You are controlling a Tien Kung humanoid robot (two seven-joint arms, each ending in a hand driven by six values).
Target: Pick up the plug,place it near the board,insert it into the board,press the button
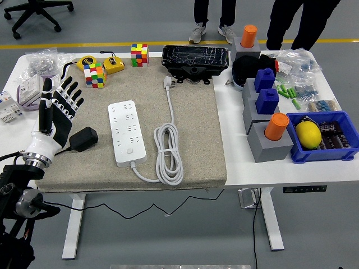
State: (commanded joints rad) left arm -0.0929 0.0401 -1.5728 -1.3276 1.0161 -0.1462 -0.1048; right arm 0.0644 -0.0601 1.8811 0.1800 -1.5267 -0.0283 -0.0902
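A black plug adapter (83, 138) lies on the beige mat (196, 123), its black cable running off the mat's left front edge. To its right lies the white power strip (127, 131) with its coiled white cord (168, 151) and white plug (167, 83). My left hand (59, 106) hovers just left of the black plug, palm showing, fingers spread upward and holding nothing. My right arm is out of view.
Two colour cubes (94, 75) (139, 55), yellow tape measures (114, 64) and a black wrapped box (195, 60) line the mat's far edge. Grey blocks with blue and orange pegs (271, 134) and a blue bin with a lemon (308, 134) stand at right. People's legs show at the top.
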